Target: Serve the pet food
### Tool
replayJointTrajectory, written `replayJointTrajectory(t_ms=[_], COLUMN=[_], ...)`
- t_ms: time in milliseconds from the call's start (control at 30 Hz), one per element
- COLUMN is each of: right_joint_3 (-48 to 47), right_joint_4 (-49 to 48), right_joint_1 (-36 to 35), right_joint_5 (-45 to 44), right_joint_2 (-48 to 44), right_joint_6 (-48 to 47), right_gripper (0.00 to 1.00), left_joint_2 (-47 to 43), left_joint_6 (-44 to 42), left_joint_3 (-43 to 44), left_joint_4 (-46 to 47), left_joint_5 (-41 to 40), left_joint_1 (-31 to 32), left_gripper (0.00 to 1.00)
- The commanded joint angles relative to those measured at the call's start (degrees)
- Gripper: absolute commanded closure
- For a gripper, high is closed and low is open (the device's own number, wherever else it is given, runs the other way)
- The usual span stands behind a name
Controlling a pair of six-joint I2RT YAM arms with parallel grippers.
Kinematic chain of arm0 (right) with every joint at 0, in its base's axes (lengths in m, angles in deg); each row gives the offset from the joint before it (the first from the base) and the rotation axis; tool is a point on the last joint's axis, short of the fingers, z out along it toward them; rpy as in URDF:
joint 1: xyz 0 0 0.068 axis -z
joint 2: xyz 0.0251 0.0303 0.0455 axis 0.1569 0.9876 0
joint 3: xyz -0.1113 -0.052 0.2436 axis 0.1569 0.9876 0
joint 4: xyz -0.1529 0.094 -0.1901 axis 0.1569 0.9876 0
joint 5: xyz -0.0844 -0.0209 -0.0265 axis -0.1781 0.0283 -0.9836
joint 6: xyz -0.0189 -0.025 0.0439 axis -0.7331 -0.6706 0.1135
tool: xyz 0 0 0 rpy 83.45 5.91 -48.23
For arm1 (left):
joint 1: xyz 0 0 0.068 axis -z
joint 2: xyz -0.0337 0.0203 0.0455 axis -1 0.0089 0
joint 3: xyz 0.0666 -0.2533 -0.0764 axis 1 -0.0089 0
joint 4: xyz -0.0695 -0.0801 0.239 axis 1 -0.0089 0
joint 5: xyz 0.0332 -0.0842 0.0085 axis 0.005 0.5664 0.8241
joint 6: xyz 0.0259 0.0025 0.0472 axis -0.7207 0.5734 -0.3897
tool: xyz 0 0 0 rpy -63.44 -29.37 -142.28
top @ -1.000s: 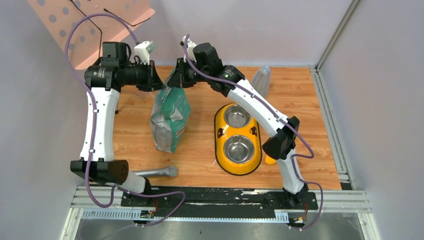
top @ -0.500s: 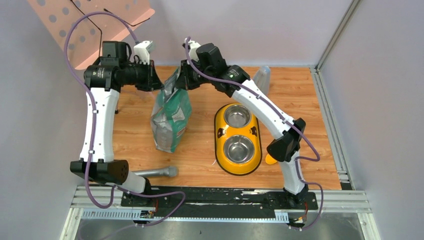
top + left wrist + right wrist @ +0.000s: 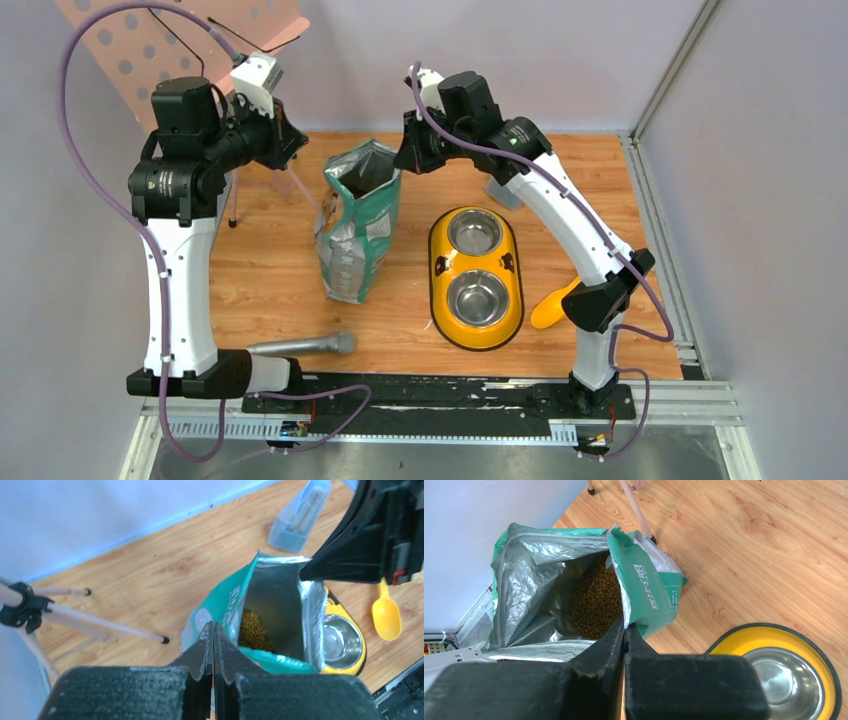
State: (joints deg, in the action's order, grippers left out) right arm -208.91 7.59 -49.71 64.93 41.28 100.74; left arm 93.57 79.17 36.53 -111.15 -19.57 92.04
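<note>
Pet food (image 3: 596, 600): loose brown kibble lying in the bottom of the green-and-silver bag (image 3: 355, 235), seen through the open top in both wrist views. Bag stands upright on the wooden table (image 3: 270, 270), mouth spread wide, silver lining showing. Right gripper (image 3: 624, 626): jaws pressed fully together, tips right at the bag's rim on its feeder side; whether a fold of the film is caught between them cannot be told. Left gripper (image 3: 213, 626): jaws likewise closed tight with nothing between them, raised on the other side of the bag and apart from it in the top view. Yellow double-bowl feeder (image 3: 437, 260) just right of the bag, both steel bowls bare of kibble. Yellow scoop (image 3: 553, 308) flat on the table to the right of the feeder, close to the right arm's elbow. Clear plastic container (image 3: 299, 517) lies at the far side of the table, beyond the bag. Grey cylindrical tool (image 3: 300, 345) lies near the left arm's base. Tripod (image 3: 30, 610) stands at the far left, its legs on the wood, under a pink perforated board (image 3: 180, 50).
</note>
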Motion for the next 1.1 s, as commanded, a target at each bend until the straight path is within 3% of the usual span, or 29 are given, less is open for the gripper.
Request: replayJointTrajectory(t_ms=[0,33,100,133,200,267,333,367,433,567,733,800,933,1000,1033,1067], right_joint_3=[-7.1,-7.7,-8.3,-8.3,-8.1,-7.6,-7.5,-7.7,-8.2,-8.9,-10.8,-12.3,-14.2,-14.6,-15.0,-15.3], right_joint_4=[-8.2,-8.2,-8.3,-8.3,-8.3,-8.3,-8.3,-8.3,-8.2,-8.0,-7.9,-7.9,-8.4,-8.5,-8.5,-8.6], right_joint_1=[0.0,-0.5,-1.1,-1.2,-1.2,-1.2,-1.2,-1.2,-1.3,-2.1,-2.7,-2.8,-2.8,-2.9,-2.9,-2.9], right_joint_5=[1.2,1.3,1.4,1.6,1.9,2.7,4.2,5.5,7.2,6.5,1.1,-0.1,-1.9,-4.5,-5.9,-7.4], right_joint_2=[-0.5,0.0,0.8,1.0,1.3,1.5,2.0,2.4,3.4,5.6,8.4,10.2,11.9,12.0,11.9,11.7], right_joint_6=[-0.7,-0.8,-0.8,-0.7,-0.4,-0.1,0.2,0.3,0.9,2.0,2.4,2.4,1.8,0.6,0.0,-0.9], right_gripper=[1.0,1.0,1.0,1.0,0.98,0.84,0.57,0.5,0.45,0.45,0.48,0.58,0.67,0.87,0.98,1.0], left_joint_2=[0.1,0.3,1.3,1.7,2.2,3.4,5.9,8.1,9.4,9.8,12.7,14.6,18.0,18.8,19.0,19.4], left_joint_6=[3.8,4.2,6.3,7.8,8.2,6.2,4.1,3.5,2.6,1.0,-0.8,-1.2,-2.5,-3.1,-3.7,-4.2], left_joint_3=[0.2,0.2,0.3,0.0,-1.2,-2.0,-1.2,0.2,0.8,0.0,1.6,3.1,7.2,9.4,10.2,12.2], left_joint_4=[6.3,6.1,5.0,4.8,4.0,1.6,-2.8,-4.6,-7.4,-7.4,-6.3,-6.0,-5.9,-6.0,-6.2,-6.4], left_joint_5=[5.5,5.9,6.7,7.4,7.4,5.4,3.9,3.4,2.7,4.0,-2.8,-3.6,-3.7,-4.9,-6.5,-7.7], left_joint_1=[-0.1,-0.1,-0.2,-0.1,0.8,3.3,4.2,4.4,4.9,5.8,8.6,8.7,8.7,8.7,8.7,8.7], left_gripper=[1.0,0.98,0.68,0.48,0.36,0.31,0.3,0.3,0.32,0.33,0.4,0.44,0.61,0.72,0.84,0.91])
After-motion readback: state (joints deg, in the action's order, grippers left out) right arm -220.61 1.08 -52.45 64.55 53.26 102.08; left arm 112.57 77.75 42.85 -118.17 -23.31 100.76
